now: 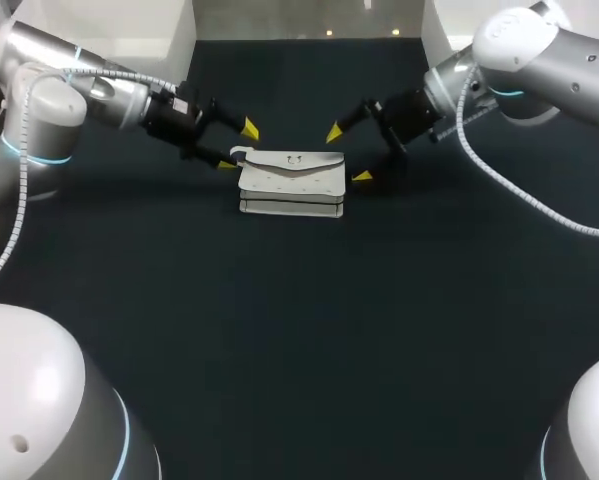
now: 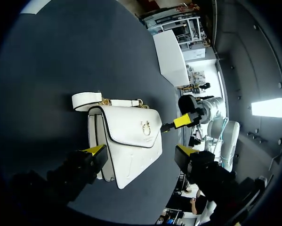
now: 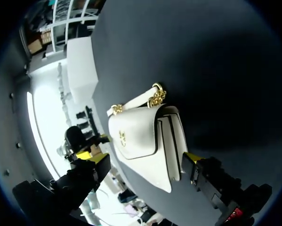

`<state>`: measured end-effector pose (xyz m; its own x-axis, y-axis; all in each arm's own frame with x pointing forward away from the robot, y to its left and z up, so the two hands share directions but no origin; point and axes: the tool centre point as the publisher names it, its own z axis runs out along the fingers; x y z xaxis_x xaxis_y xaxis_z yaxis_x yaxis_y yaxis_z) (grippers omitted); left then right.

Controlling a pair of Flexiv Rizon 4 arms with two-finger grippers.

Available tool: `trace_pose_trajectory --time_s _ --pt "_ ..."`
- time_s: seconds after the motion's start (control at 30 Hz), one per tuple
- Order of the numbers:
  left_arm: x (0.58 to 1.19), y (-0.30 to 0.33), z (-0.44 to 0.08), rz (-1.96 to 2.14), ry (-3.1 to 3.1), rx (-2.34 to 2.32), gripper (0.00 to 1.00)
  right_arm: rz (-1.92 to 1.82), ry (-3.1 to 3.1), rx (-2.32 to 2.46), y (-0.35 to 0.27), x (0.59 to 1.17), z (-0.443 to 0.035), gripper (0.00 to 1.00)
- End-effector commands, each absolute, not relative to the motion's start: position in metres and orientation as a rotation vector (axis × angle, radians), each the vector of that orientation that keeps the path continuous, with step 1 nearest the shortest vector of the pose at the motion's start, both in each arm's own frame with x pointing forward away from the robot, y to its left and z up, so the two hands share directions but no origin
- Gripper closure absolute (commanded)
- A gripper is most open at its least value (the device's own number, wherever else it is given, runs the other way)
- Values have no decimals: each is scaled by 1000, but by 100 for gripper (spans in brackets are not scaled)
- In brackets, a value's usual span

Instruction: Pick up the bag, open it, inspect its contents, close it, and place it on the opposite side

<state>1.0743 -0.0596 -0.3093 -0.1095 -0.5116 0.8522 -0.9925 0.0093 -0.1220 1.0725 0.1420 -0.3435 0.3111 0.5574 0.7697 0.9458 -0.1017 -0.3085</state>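
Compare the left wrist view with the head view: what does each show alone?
Left wrist only: gold chain linking strap to bag. Head only: both tips of the right gripper, and the bag lying at the table's far middle. Both: white bag, flap down, left gripper open beside it.

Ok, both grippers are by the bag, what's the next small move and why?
The white bag stands flap-shut on the table, open left gripper and open right gripper flanking it, neither holding it. So probably: close in on its ends to lift it.
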Motion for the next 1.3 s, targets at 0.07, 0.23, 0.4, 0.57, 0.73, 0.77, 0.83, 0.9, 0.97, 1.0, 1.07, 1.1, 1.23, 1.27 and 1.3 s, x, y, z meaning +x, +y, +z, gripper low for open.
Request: trace_pose_trajectory --time_s 0.07,0.23,0.4,0.57,0.73,0.77,0.83,0.9,0.97,1.0,1.07,1.1,1.23,1.27,1.3 --pt "1077 -62 -319 1035 -1650 1532 0 -590 -1356 -1752 147 1079 -347 0" --pt "1077 -64 -322 1040 -1637 1517 0 -592 -1351 -1742 150 1081 -350 0" --pt "1078 -68 -326 1038 -1628 1511 0 -624 -1335 -1726 152 1086 -349 0" --pt "1080 -69 -329 1045 -1604 1507 0 -651 -1339 -1702 157 1088 -349 0" --pt "1084 -70 -333 1045 -1575 1509 0 -677 -1348 -1676 161 1088 -352 0" --pt "1084 -71 -334 1044 -1570 1507 0 -681 -1350 -1674 162 1088 -353 0" --pt "1085 -72 -336 1043 -1559 1505 0 -693 -1354 -1663 163 1088 -355 0" --pt "1086 -73 -338 1042 -1554 1505 2 -703 -1354 -1657 164 1088 -358 0" --pt "1086 -75 -340 1040 -1546 1503 7 -727 -1350 -1651 165 1088 -359 0" --pt "1087 -75 -341 1041 -1543 1504 9 -739 -1345 -1650 166 1088 -360 0" --pt "1088 -75 -343 1044 -1533 1506 13 -765 -1341 -1645 166 1088 -360 0" --pt "1089 -75 -343 1045 -1530 1508 19 -784 -1338 -1643 167 1088 -360 0" --pt "1090 -75 -347 1040 -1524 1515 38 -816 -1333 -1636 166 1087 -359 0" --pt "1090 -75 -348 1039 -1523 1517 40 -817 -1332 -1637 165 1086 -359 0" --pt "1090 -75 -349 1038 -1522 1520 42 -818 -1331 -1638 165 1086 -360 3"
